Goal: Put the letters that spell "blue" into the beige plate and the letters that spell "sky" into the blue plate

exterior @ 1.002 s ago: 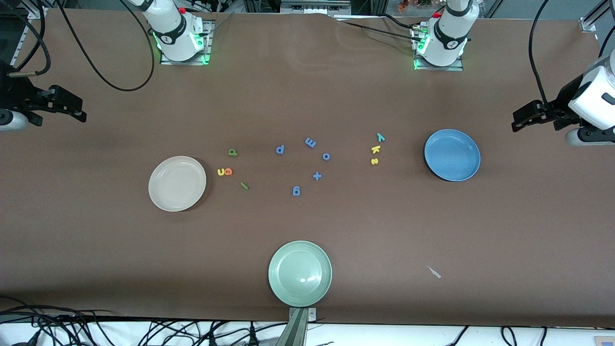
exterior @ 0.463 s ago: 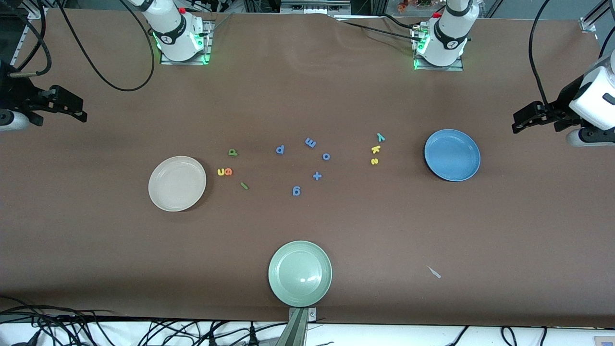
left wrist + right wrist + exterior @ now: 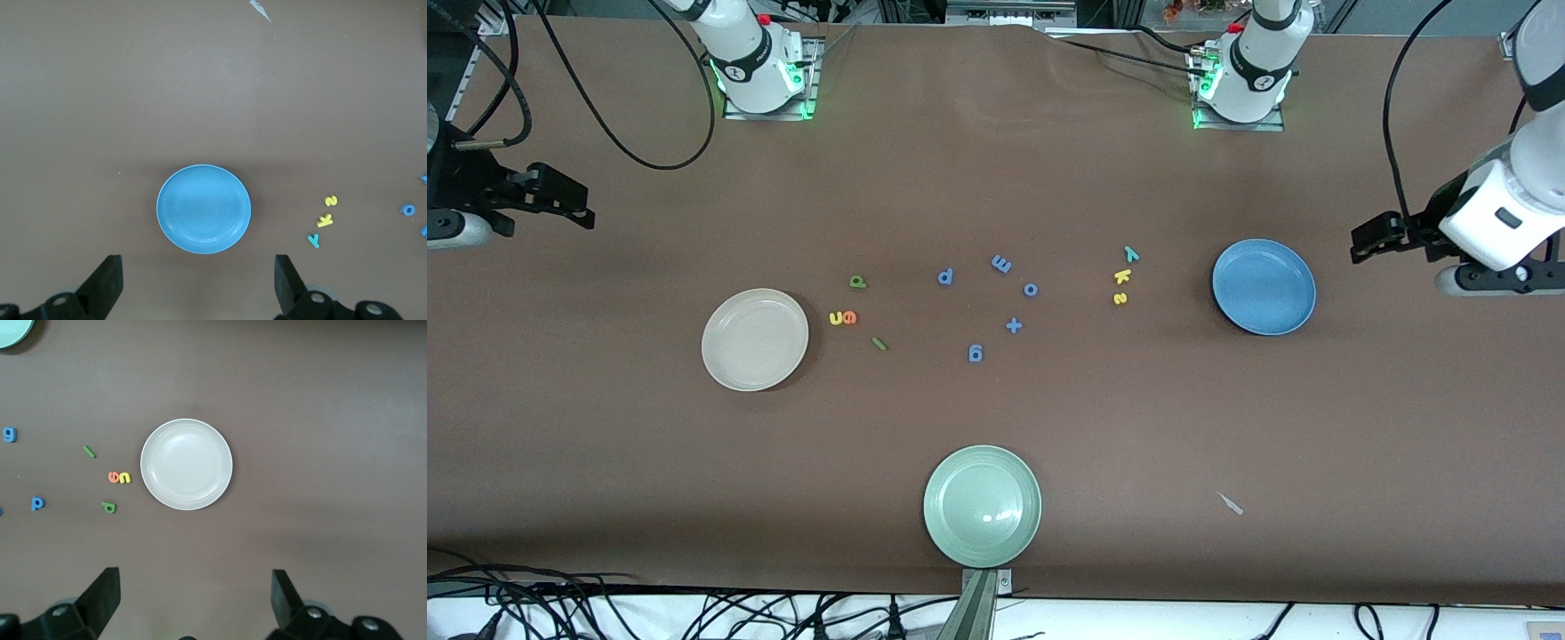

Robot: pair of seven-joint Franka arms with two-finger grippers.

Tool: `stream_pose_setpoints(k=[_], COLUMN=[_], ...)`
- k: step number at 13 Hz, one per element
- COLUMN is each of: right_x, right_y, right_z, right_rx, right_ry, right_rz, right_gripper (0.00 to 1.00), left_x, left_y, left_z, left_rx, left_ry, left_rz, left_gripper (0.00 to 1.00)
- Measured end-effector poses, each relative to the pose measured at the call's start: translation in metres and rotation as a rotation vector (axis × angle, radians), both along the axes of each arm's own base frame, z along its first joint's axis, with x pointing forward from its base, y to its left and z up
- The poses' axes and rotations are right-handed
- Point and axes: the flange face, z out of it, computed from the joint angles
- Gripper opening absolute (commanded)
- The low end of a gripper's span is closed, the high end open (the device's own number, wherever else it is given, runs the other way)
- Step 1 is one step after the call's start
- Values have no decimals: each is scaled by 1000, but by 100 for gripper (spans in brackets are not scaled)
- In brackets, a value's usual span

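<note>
Item 1: round shallow cream-beige plate (image 3: 755,340), lying empty toward the right arm's end of the table

Item 2: round shallow medium-blue plate (image 3: 1264,286), lying empty toward the left arm's end

Item 3: four small foam letters for "blue", all sitting on the brown cloth just beside the beige plate: olive-green b (image 3: 857,282), dark green stick l (image 3: 879,343), yellow u (image 3: 837,318) touching orange e (image 3: 850,317)

Item 4: three small foam letters for "sky", standing in a short column near the blue plate: yellow s (image 3: 1120,299), yellow k (image 3: 1122,276), teal-green y (image 3: 1131,255)

Item 5: blue foam letters and a plus sign (image 3: 1014,325), lying between the two groups; pale green plate (image 3: 982,506), sitting nearest the front camera; neither is wanted

Item 6: left gripper (image 3: 1371,236), hanging over bare cloth at the table's edge by the blue plate, fingers spread wide, gripping nothing

Item 7: right gripper (image 3: 569,200), hanging over bare cloth at the table's edge by the beige plate, fingers spread wide, gripping nothing

Change noted: over the last second the left arm has been swinging inward toward the blue plate, while the right has only been drifting slightly; no letter has moved

Judgement: sorting is not yet begun; the left arm appears to be setting out for the "sky" letters
</note>
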Motion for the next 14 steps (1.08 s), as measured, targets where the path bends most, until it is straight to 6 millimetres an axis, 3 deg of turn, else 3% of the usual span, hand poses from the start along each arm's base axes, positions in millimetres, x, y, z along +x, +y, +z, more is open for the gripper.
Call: stream_pose_setpoints(k=[3, 5, 8, 14], right_x=[3, 3, 3, 4], right_y=[5, 5, 5, 4], right_z=[-6, -7, -8, -10], right_rx=[0, -1, -1, -1], right_ry=[10, 13, 14, 20], right_rz=[8, 8, 8, 7], right_gripper=[100, 100, 100, 100], left_x=[6, 8, 4, -26], left_y=[-5, -20, -68, -159], left_z=[-26, -49, -101, -214], left_rx=[-1, -1, -2, -16], left_ry=[-14, -19, -19, 27], left_rz=[0, 22, 84, 158], left_gripper=[100, 100, 99, 99])
